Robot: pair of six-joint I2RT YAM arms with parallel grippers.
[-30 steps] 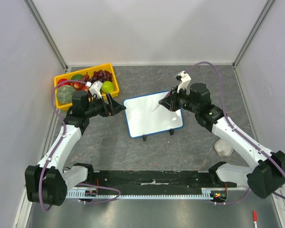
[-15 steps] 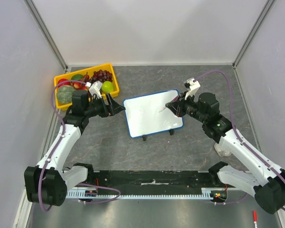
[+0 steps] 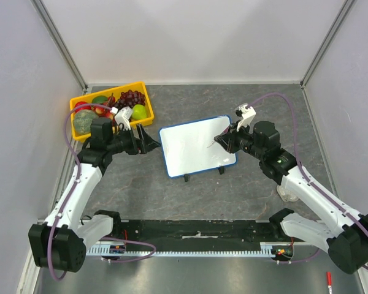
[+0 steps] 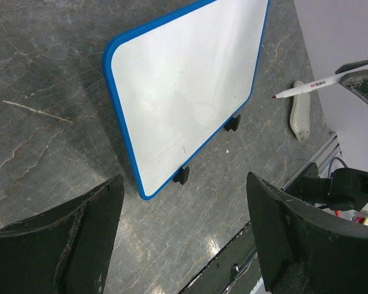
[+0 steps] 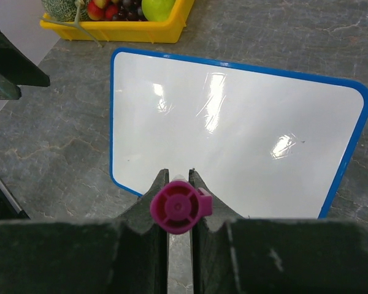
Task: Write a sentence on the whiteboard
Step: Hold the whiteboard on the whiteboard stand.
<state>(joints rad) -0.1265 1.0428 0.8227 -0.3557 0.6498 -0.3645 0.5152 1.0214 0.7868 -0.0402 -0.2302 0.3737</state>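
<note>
1. The right tool [image 3: 224, 139] is clamped shut on a white marker [image 4: 310, 84] with its red tip bared. In the right wrist view the marker's magenta end sits pinched between the fingers [image 5: 148, 202].
2. Over the last second this arm has drawn back from above the middle of the whiteboard [image 3: 193, 147] towards its right edge. The tip now hangs over the right half of the face and looks to be lifted clear of the surface.
3. The whiteboard stands tilted on its two black feet near the middle of the table [image 3: 245, 101], with the yellow tray [image 3: 141, 89] of fruit beyond its left corner. Its face is bare apart from a speck or two, and no sentence is on it.
4. The left tool [image 3: 148, 141] gapes wide and holds nothing. It has eased slightly away from the board's left edge and does not touch it.
5. I judge that writing has not begun and the retreat is a repositioning. The tip must go to the upper left of the face, and the unheld board may slide under pressure.
</note>
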